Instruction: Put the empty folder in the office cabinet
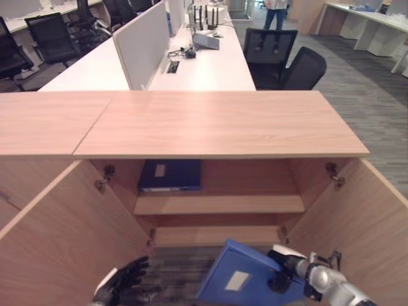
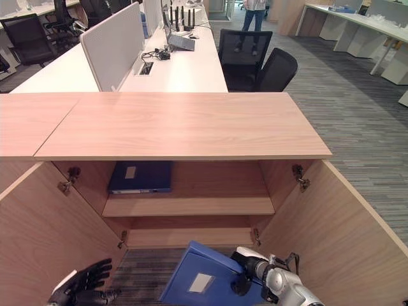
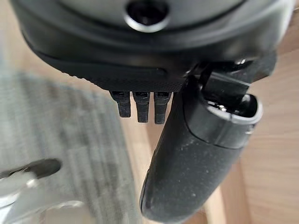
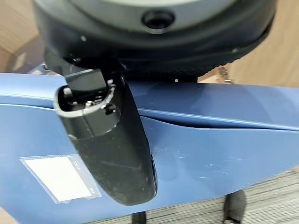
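Note:
A blue folder (image 1: 239,274) with a white label hangs tilted in front of the open office cabinet (image 1: 217,124), low at the bottom centre. My right hand (image 1: 284,264) is shut on its right edge. In the right wrist view the thumb (image 4: 112,144) presses on the folder's cover (image 4: 210,135) and fingertips are hidden behind it. The folder is outside the cabinet, below the level of the middle shelf (image 1: 217,204). My left hand (image 1: 121,280) hovers open and holding nothing at the lower left, near the left door (image 1: 64,236).
A dark blue folder (image 1: 169,174) lies flat on the left of the upper shelf. Both cabinet doors stand wide open, the right door (image 1: 357,223) close to my right arm. Desks, black chairs (image 1: 287,60) and a person (image 1: 275,13) are beyond the cabinet.

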Controlling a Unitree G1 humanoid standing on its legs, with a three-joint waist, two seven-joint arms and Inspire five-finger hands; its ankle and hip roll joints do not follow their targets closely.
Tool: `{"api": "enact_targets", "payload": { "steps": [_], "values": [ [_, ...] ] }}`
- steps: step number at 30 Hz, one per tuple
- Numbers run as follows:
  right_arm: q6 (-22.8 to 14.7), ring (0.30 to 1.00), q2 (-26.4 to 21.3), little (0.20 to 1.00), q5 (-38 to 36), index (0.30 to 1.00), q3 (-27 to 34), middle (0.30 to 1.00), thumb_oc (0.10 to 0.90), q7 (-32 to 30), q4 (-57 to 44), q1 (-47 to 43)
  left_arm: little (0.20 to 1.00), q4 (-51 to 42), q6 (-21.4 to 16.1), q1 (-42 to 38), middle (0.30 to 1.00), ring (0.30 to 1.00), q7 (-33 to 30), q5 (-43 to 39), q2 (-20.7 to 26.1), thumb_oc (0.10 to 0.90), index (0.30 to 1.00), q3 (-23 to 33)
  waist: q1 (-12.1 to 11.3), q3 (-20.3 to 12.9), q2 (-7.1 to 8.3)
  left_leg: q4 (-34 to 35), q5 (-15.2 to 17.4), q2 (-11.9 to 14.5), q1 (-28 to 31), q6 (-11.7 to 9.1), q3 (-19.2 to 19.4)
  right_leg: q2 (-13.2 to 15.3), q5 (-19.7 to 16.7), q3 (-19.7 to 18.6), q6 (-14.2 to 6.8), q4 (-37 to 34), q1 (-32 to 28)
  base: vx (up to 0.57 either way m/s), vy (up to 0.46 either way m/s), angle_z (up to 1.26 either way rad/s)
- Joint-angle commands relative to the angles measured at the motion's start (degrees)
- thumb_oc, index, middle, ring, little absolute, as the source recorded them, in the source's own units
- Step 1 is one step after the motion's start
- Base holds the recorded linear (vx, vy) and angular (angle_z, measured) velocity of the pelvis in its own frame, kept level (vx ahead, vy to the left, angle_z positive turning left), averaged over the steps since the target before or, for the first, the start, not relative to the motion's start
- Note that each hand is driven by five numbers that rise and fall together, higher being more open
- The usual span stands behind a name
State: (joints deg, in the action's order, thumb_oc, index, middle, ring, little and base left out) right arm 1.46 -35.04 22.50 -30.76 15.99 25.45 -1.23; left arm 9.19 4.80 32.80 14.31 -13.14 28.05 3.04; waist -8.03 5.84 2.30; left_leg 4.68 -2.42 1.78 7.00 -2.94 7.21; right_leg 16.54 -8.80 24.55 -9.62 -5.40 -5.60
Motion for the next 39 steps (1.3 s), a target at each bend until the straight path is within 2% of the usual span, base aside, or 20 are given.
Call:
{"api": "enact_targets", "payload": {
  "steps": [1, 6, 9, 10, 11, 12, 13, 14, 15, 16, 21, 27, 33, 39],
  "values": [
    [-2.01, 0.3, -0.46, 0.3, -0.16, 0.3, -1.34, 0.3, 0.4, -1.1, 1.2, -8.95, 0.9, -1.18, -2.34, -4.66, 0.9, 0.9, -0.95, -0.71, 2.05, 0.8, 0.9, -1.22, -0.52, -1.73, 2.05, 0.32, 8.0, 1.98, 1.98, -0.31, -6.22, 5.66, -3.5, 0.78, -4.64, 0.39, 1.39, 0.0, 0.0, 0.0],
    [-0.6, 0.3, 2.05, 0.3, -3.83, 0.3, -1.24, 0.3, 0.4, -1.94, 6.46, -9.68, 0.9, 4.42, -1.65, -6.9, 0.9, 0.9, -1.82, 0.41, 0.77, 0.8, 0.9, -3.81, -0.5, -2.12, 1.96, 0.32, 7.95, 1.92, 1.82, -0.26, -6.29, 5.61, -3.36, 0.78, -4.59, 0.39, 1.46, 0.0, 0.0, 0.0],
    [2.27, 0.3, 13.36, 0.3, -35.38, 0.3, 7.79, 0.3, 0.4, -4.5, 13.33, -7.59, 0.9, 13.07, -0.36, -11.01, 0.9, 0.9, -3.15, 0.31, -2.49, 0.8, 0.9, -7.5, -0.31, -2.25, 1.38, 0.32, 8.0, 2.0, 2.1, -0.3, -6.26, 5.41, -3.22, 0.42, -4.43, 0.39, 1.38, 0.0, 0.0, 0.0],
    [2.6, 0.3, 17.28, 0.3, -48.69, 0.3, 10.84, 0.3, 0.4, -4.22, 13.19, -7.11, 0.9, 15.73, 0.12, -11.5, 0.9, 0.9, -2.85, -0.03, -3.28, 0.8, 0.9, -8.52, -0.24, -2.27, 1.29, 0.32, 7.95, 1.95, 2.18, -0.31, -6.05, 5.48, -3.38, 0.14, -4.41, 0.39, 1.46, 0.0, 0.0, 0.0],
    [2.61, 0.3, 17.28, 0.3, -48.78, 0.3, 10.87, 0.3, 0.4, -4.24, 13.18, -7.15, 0.9, 15.83, 0.07, -11.62, 0.9, 0.9, -2.86, -0.05, -3.26, 0.8, 0.9, -8.56, -0.27, -2.3, 1.47, 0.32, 7.79, 1.74, 2.0, -0.25, -6.05, 5.69, -3.49, 0.09, -4.42, 0.39, 1.65, -0.02, 0.02, -0.08],
    [1.1, 0.3, 19.79, 0.3, -55.63, 0.3, 12.02, 0.3, 0.4, -5.49, 14.38, -6.64, 0.9, 17.37, 0.48, -11.88, 0.9, 0.9, -2.46, -0.43, -3.97, 0.8, 0.9, -9.49, -0.21, -2.38, 1.46, 0.32, 7.72, 1.69, 2.02, -0.26, -5.83, 5.74, -3.62, -0.13, -4.39, 0.39, 1.75, -0.01, 0.032, -0.09],
    [-1.83, 0.3, 27.06, 0.3, -78.43, 0.3, 15.5, 0.3, 0.4, -7.91, 13.02, -6.06, 0.9, 23.9, 1.03, -13.17, 0.9, 0.9, -3.57, -2.8, -6.31, 0.8, 0.9, -12.3, 0.2, -2.52, 1.15, 0.32, 7.89, 1.95, 2.56, -0.57, -5.1, 5.39, -3.67, -0.62, -4.23, 0.39, 1.68, 0.0, 0.034, -0.08],
    [-3.07, 0.3, 29.09, 0.3, -83.78, 0.3, 16.74, 0.3, 0.4, -9.05, 12.88, -6.52, 0.9, 26.13, 1.22, -13.78, 0.9, 0.9, -4.24, -4.57, -7.25, 0.8, 0.9, -13.06, 0.4, -2.67, 1.05, 0.32, 7.9, 1.94, 2.64, -0.6, -5.03, 5.36, -3.72, -0.72, -4.2, 0.39, 1.72, -0.01, 0.029, -0.05],
    [-3.08, 0.3, 29.09, 0.3, -83.81, 0.3, 16.77, 0.3, 0.4, -9.06, 12.88, -6.58, 0.9, 26.2, 1.18, -13.88, 0.9, 0.9, -4.25, -4.58, -7.24, 0.8, 0.9, -13.08, 0.43, -2.71, 1.22, 0.32, 7.72, 1.73, 2.42, -0.54, -5.07, 5.57, -3.83, -0.73, -4.21, 0.39, 1.9, 0.0, 0.016, -0.08],
    [-5.64, 0.3, 32.05, 0.3, -90.65, 0.3, 19.11, 0.3, 0.4, -11.32, 14.2, -8.86, 0.9, 30.0, 1.25, -15.16, 0.9, 0.9, -5.9, -7.99, -8.8, 0.8, 0.9, -14.39, 0.61, -2.92, 0.82, 0.32, 7.93, 1.94, 2.78, -0.63, -4.91, 5.25, -3.75, -0.82, -4.14, 0.39, 1.67, -0.01, 0.015, -0.07],
    [-7.38, 0.3, 34.0, 0.3, -95.27, 0.3, 21.59, 0.3, 0.4, -14.09, 16.85, -11.51, 0.9, 35.12, 1.57, -16.51, 0.9, 0.9, -7.21, -11.92, -10.33, 0.8, 0.9, -15.98, 0.58, -3.42, 0.78, 0.32, 7.69, 1.7, 2.41, -0.67, -4.94, 5.41, -3.82, -0.79, -4.15, 0.39, 1.95, 0.0, 0.003, -0.01],
    [-5.74, 0.3, 33.92, 0.3, -95.32, 0.3, 24.17, 0.3, 0.4, -15.84, 26.47, -14.21, 0.9, 42.74, 1.74, -18.96, 0.9, 0.9, -7.23, -11.23, -11.73, 0.8, 0.9, -15.8, -0.16, -4.09, 0.73, 0.32, 7.72, 1.81, 2.19, -0.8, -5.41, 5.24, -3.72, -0.56, -4.11, 0.39, 1.88, 0.0, 0.0, 0.0],
    [-4.08, 0.3, 34.49, 0.3, -95.29, 0.3, 24.35, 0.3, 0.4, -15.58, 30.14, -14.36, 0.9, 42.76, 1.54, -19.61, 0.9, 0.9, -7.33, -9.67, -11.57, 0.8, 0.9, -16.27, -0.46, -4.19, 0.51, 0.32, 7.6, 1.82, 2.05, -0.85, -5.71, 5.11, -3.59, -0.46, -4.04, 0.39, 1.79, 0.0, 0.0, 0.0],
    [-4.01, 0.3, 36.67, 0.3, -97.3, 0.3, 23.15, 0.3, 0.4, -14.7, 29.23, -14.73, 0.9, 43.53, 1.73, -19.92, 0.9, 0.9, -7.34, -11.96, -12.66, 0.8, 0.9, -16.53, -0.56, -3.87, 0.23, 0.32, 7.54, 1.82, 2.02, -0.78, -5.82, 4.94, -3.57, -0.56, -3.97, 0.39, 1.81, 0.0, 0.006, 0.0]
  ]
}}
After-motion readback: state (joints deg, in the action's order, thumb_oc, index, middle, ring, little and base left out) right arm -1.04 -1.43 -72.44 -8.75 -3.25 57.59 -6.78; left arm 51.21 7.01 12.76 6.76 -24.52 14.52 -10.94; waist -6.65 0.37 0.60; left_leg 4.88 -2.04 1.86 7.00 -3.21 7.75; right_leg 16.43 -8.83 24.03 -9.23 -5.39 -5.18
